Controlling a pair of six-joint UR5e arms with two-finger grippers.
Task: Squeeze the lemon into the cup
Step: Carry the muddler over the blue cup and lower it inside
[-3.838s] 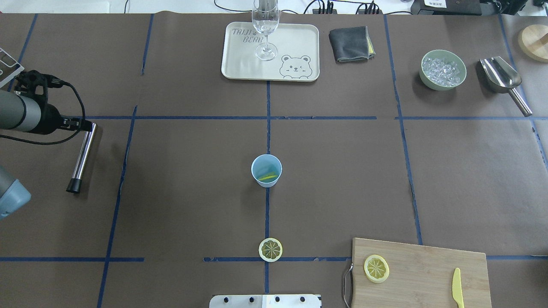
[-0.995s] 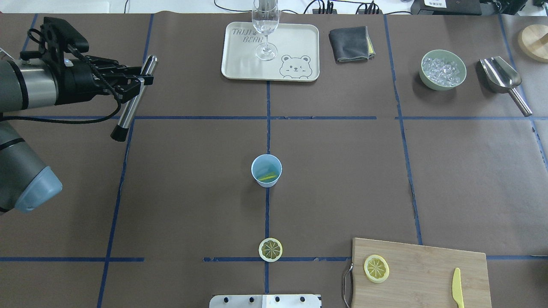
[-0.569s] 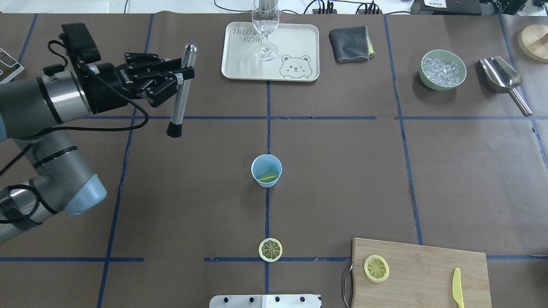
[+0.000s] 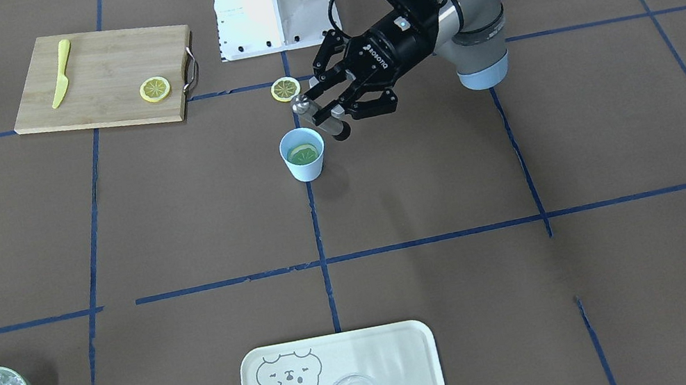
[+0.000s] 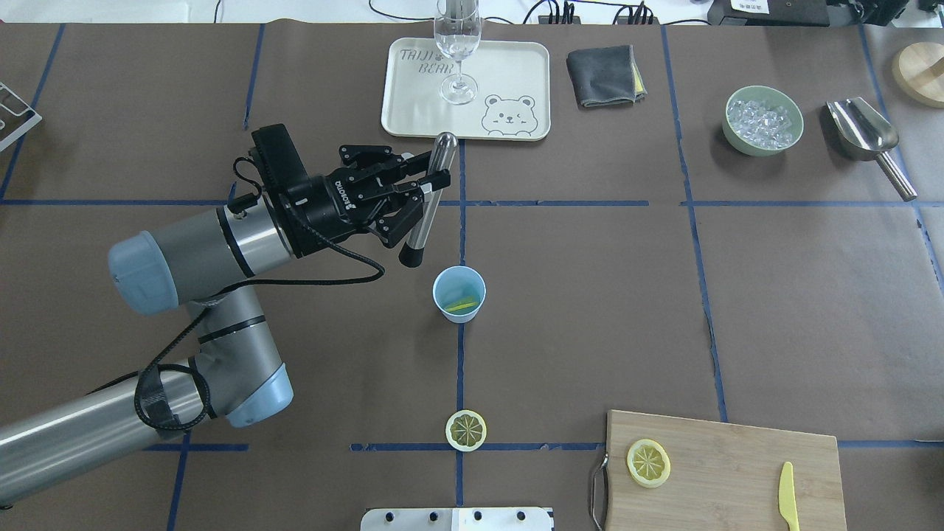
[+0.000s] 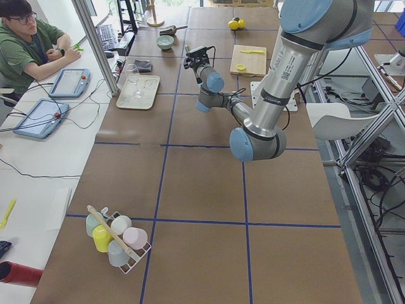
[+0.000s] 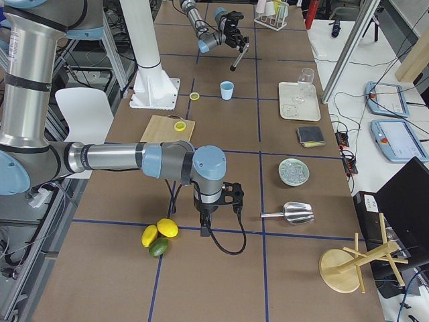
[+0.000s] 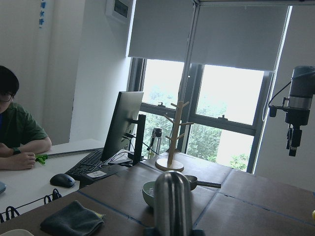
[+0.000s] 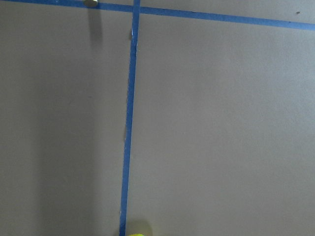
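Observation:
The pale-blue cup (image 5: 459, 293) stands at the table's middle with a lemon slice (image 4: 302, 153) lying inside it. My left gripper (image 5: 426, 190) is shut on a steel muddler (image 5: 422, 221) with a black tip. It holds the muddler tilted, tip down, just beyond and left of the cup, apart from it. In the front view the gripper (image 4: 325, 109) is beside the cup (image 4: 304, 164). The muddler's top shows at the bottom of the left wrist view (image 8: 172, 204). My right gripper (image 7: 204, 221) hangs over the table near whole lemons (image 7: 161, 231); I cannot tell if it is open.
A lemon slice (image 5: 466, 430) lies on the table near the base. A cutting board (image 5: 737, 457) holds another slice (image 5: 648, 462) and a yellow knife (image 5: 788, 495). Tray (image 5: 516, 74) with a glass (image 5: 457, 44), grey cloth (image 5: 601, 74), ice bowl (image 5: 762, 119) and scoop (image 5: 866, 136) line the far side.
My left arm has swung in from the far left edge to the table's middle, carrying the muddler to just beside the cup. Cup and lemon slices have not moved.

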